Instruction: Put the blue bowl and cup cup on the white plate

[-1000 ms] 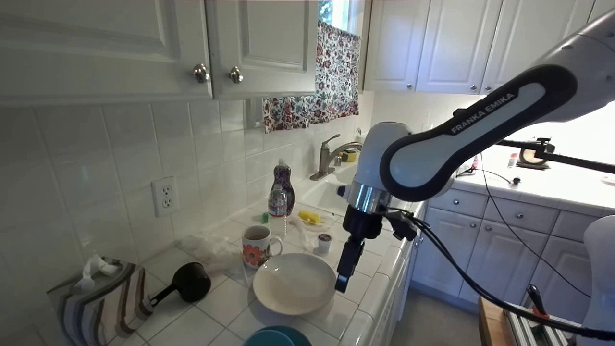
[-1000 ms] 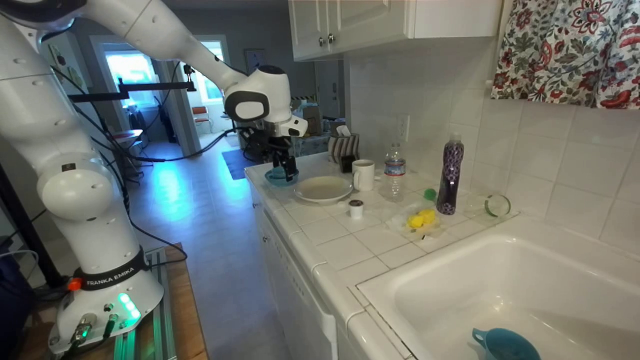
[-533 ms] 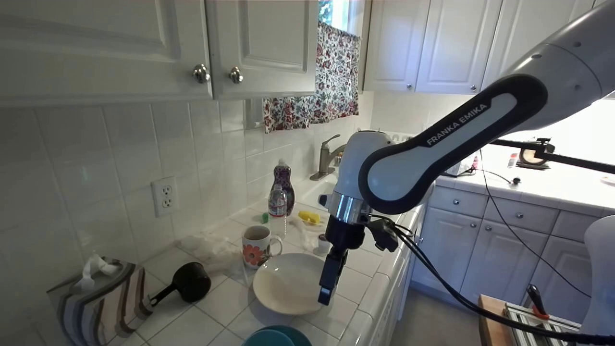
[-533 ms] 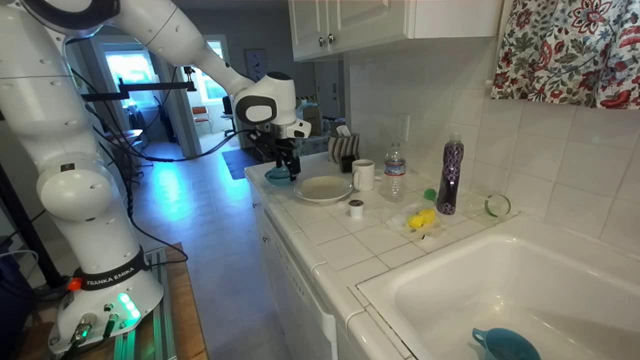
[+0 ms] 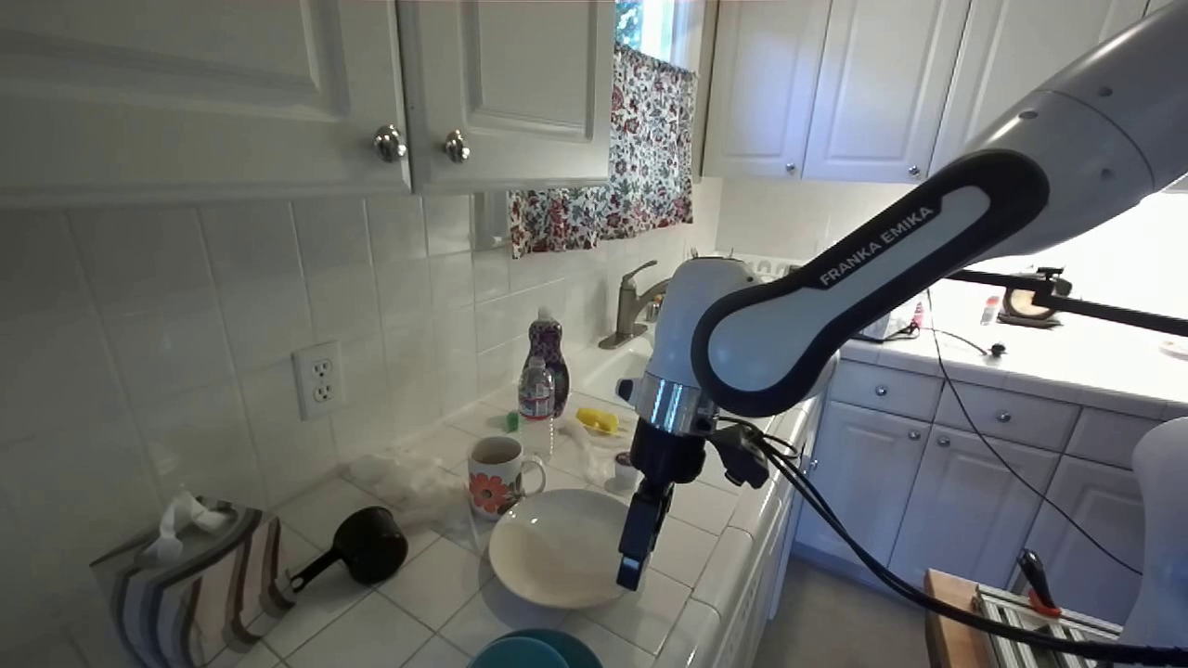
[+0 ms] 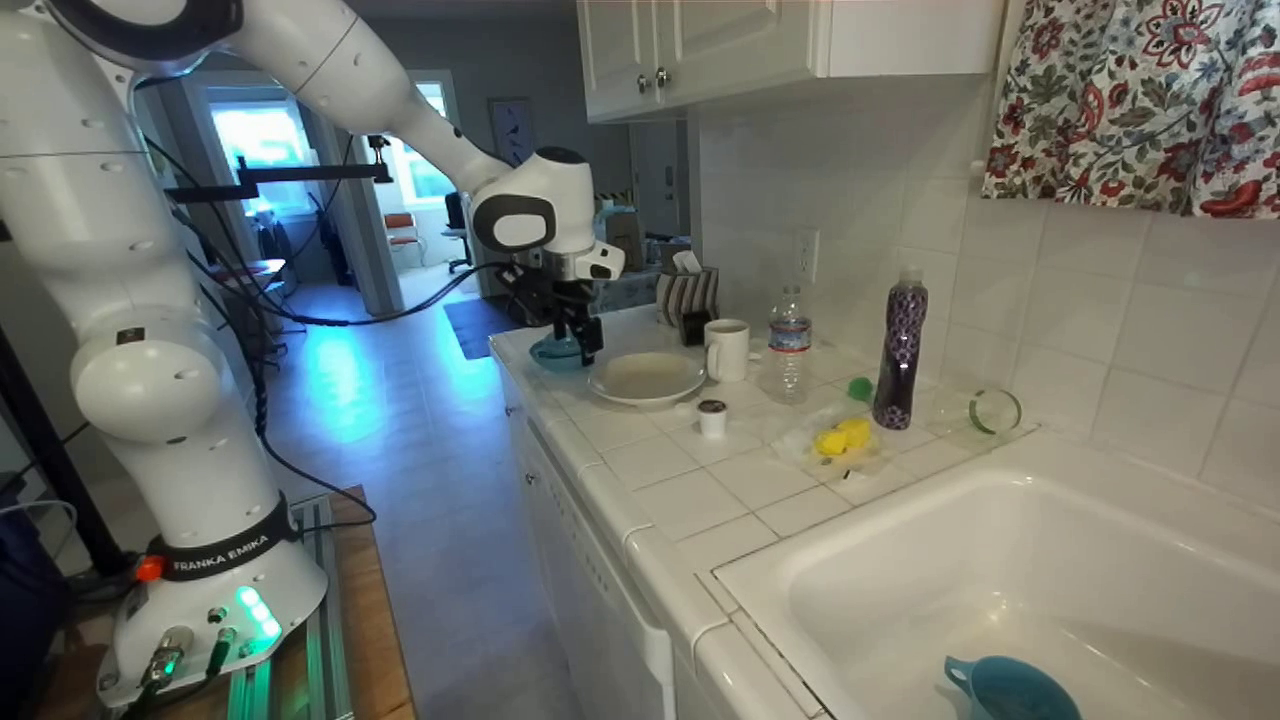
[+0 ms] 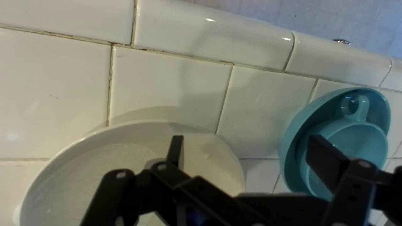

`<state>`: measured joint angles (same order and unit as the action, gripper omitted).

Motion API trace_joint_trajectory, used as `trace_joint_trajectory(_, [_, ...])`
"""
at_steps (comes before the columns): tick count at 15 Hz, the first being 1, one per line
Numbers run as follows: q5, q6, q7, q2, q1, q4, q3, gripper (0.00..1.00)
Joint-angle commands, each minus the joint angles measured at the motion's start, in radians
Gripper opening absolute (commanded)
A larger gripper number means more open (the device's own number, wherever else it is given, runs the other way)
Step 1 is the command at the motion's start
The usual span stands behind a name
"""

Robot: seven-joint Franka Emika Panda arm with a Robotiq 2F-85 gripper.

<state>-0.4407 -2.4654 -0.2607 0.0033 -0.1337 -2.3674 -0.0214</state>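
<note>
Kitchen counter (image 6: 700, 495), white-tiled, white sink (image 6: 1100, 570) set into it, floral curtain (image 6: 1140, 110), claw (image 7: 245, 146) spread apart near white plate (image 6: 645, 380)

The blue bowl (image 7: 314, 121) is round, teal and glossy, open side up. The cup (image 7: 361, 144), of the same teal, rests inside the bowl with its mouth facing up and its looped handle pointing toward the bowl's rim; whether it leans, I cannot tell. The white plate (image 7: 106, 150), off-white with a slightly raised rim, lies face up near the bowl but apart, to its left in the wrist view.
</note>
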Motion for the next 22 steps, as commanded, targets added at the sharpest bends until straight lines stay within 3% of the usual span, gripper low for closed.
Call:
trace_joint_trajectory(1, [0.018,-0.014,0.011,0.048,0.008,0.028,-0.041,1.0])
trace_joint_trajectory(5, [0.026,-0.015,0.034,0.11,0.009,0.068,-0.07,1.0])
trace_joint_trajectory(9, [0.038,-0.007,0.059,0.173,0.011,0.12,-0.089,0.85])
trace_joint_trajectory(10, [0.04,-0.007,0.065,0.187,0.011,0.133,-0.094,0.77])
trace_joint_trajectory(11, [0.042,-0.005,0.07,0.198,0.011,0.145,-0.098,0.79])
trace_joint_trajectory(12, [0.044,-0.004,0.074,0.209,0.01,0.156,-0.103,0.7])
trace_joint_trajectory(14, [0.047,-0.004,0.081,0.226,0.01,0.177,-0.111,0.74])
trace_joint_trajectory(15, [0.048,-0.005,0.084,0.233,0.01,0.186,-0.115,0.68])
trace_joint_trajectory(16, [0.051,-0.005,0.089,0.239,0.009,0.195,-0.117,0.68])
trace_joint_trajectory(21, [0.061,-0.008,0.11,0.26,0.008,0.225,-0.125,0.48])
trace_joint_trajectory(22, [0.065,-0.007,0.113,0.264,0.009,0.23,-0.125,0.32])
